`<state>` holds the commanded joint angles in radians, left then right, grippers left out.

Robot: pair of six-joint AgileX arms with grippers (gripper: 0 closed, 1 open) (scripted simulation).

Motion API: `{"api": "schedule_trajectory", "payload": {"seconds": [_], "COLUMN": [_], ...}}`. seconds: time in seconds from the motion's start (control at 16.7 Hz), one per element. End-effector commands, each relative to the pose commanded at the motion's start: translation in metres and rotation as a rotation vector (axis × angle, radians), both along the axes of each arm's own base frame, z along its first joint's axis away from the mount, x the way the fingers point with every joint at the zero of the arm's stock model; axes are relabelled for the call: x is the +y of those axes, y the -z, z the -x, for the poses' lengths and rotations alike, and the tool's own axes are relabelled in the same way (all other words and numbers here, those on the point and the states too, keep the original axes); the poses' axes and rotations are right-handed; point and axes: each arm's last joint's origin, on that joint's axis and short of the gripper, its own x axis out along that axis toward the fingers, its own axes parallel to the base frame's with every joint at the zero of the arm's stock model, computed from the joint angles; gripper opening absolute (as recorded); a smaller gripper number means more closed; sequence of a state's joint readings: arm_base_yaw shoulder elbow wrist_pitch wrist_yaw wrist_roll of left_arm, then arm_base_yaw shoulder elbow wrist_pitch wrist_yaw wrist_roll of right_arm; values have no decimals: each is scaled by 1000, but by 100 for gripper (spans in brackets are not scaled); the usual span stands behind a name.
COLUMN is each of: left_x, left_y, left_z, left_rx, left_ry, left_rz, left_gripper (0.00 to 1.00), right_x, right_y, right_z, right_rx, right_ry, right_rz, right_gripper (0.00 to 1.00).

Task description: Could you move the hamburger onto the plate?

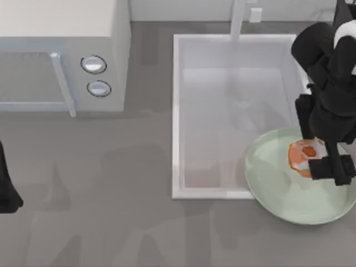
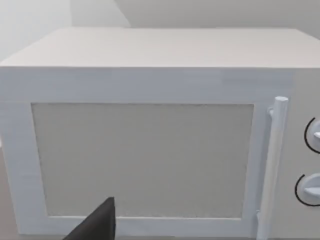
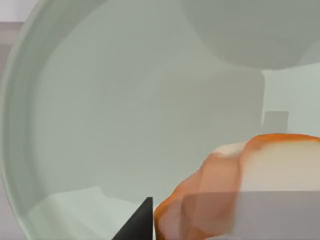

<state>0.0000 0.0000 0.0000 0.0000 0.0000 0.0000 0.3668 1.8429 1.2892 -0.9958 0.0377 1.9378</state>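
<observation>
Seen from above, the right gripper (image 1: 312, 157) hung over the pale green plate (image 1: 278, 189) at the table's right, overlapping the sink's (image 1: 181, 111) corner. Its fingers were clamped on the hamburger (image 1: 300, 153), over the plate's upper middle. The left arm (image 1: 8, 189) sat parked at the left edge, facing the microwave (image 2: 150, 125); its fingers' state could not be told.

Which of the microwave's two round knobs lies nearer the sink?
The lower knob in the top view. It sits slightly further right than the upper knob, so closer to the white sink; both are on the microwave.
</observation>
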Motion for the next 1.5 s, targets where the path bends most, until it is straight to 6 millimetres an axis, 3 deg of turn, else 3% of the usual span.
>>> {"api": "schedule_trajectory", "payload": {"seconds": [0.3,0.48,1.26,1.5], "left_x": [0,0,0,0], "left_y": [0,0,0,0], "left_z": [0,0,0,0], "left_rx": [0,0,0,0], "left_ry": [0,0,0,0], "left_rz": [0,0,0,0], "left_gripper": [100,100,100,100], "right_x": [1,1,1,1], "right_y": [26,26,26,26], "right_z": [0,0,0,0], "right_rx": [-8,-8,-8,-8], "right_ry": [-4,-4,-4,-4], "right_rz": [-2,-2,-2,-2], "right_gripper": [0,0,98,100]}}
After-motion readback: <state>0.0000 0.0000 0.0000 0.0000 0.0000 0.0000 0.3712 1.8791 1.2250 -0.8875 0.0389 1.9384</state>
